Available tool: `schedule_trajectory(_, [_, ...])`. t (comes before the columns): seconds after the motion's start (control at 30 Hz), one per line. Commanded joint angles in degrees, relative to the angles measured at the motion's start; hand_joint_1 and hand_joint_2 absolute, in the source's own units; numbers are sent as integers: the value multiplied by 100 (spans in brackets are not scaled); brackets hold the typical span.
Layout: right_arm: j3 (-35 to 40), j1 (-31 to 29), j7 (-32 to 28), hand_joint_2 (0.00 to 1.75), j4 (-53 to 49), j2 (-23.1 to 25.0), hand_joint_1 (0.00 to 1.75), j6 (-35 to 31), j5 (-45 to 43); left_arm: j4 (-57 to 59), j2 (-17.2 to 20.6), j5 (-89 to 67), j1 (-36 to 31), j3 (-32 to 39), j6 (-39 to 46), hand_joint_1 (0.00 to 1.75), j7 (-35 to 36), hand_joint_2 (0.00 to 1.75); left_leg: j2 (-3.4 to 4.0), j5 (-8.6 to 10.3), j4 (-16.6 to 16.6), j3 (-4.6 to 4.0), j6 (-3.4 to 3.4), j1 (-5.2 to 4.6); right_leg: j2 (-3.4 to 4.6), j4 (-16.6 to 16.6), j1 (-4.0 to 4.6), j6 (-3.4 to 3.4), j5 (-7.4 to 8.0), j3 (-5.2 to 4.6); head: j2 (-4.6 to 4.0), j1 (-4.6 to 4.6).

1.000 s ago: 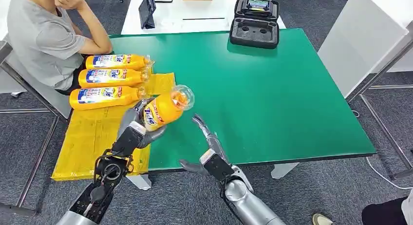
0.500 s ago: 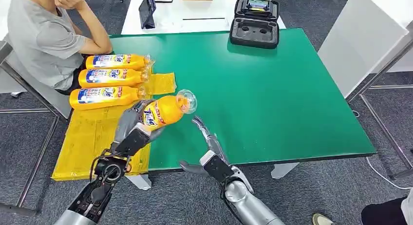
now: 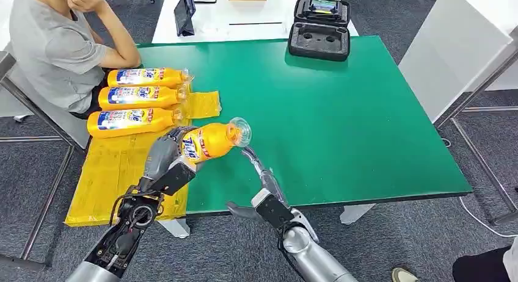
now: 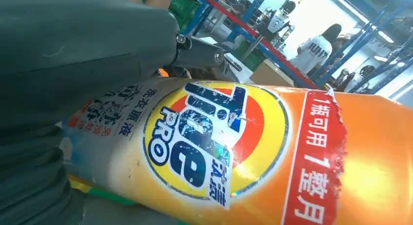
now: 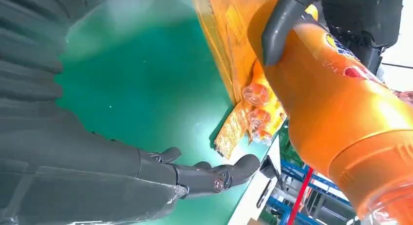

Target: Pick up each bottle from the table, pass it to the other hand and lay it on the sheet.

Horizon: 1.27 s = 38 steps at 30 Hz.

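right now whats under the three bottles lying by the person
A yellow sheet spread over the green table's left edge. The three bottles hide the part of it beneath them.

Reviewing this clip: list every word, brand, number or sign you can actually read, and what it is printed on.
"Tide PRO": round logo on the held bottle, left wrist view.
"1瓶可用1整月": red strip on the same bottle.
"洗衣原液": dark characters beside the logo; the smaller lines by them are too blurred to read.
"Tide": just legible on that bottle in the left hand, head view.
Labels on the three bottles on the sheet: "Tide", head view; the smaller print is too small to read.
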Motion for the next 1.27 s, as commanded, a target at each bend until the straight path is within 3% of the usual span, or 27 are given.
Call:
schedule_trajectory(0.03, [-82, -235, 6, 175, 339, -14, 0, 26, 11, 359, 84, 8, -272, -123, -32, 175, 11, 175, 0, -7, -6, 28, -1, -2, -8, -5, -1, 1, -7, 28, 0, 2])
schedule_trajectory(0.47, [-82, -235, 6, 175, 339, -14, 0, 26, 11, 359, 84, 8, -272, -123, -32, 175, 11, 175, 2, -8, -6, 30, -2, -2, -6, -5, -1, 0, -8, 30, 0, 2])
schedule_trajectory(0.67, [-149, -218, -18, 175, 400, 6, 0, 6, -2, 513, 203, -593, -441, -287, -193, 175, 288, 175, -3, -8, -7, 32, -1, -3, -11, -5, -1, 0, -10, 33, 0, 0])
schedule_trajectory(0.93, [-305, -29, -15, 175, 396, 36, 0, -18, 4, 598, 288, -1597, -575, -153, 242, 175, 941, 175, 0, -7, -7, 29, -3, 0, -8, -7, 1, -1, -8, 29, 0, 2])
schedule_trajectory(1.27, [-357, -147, -94, 175, 681, 73, 0, 14, 27, 915, 327, -2231, -715, -190, 242, 175, 1159, 175, 0, -3, -6, 22, -2, 0, -7, -6, 1, 0, -4, 22, 0, 2])
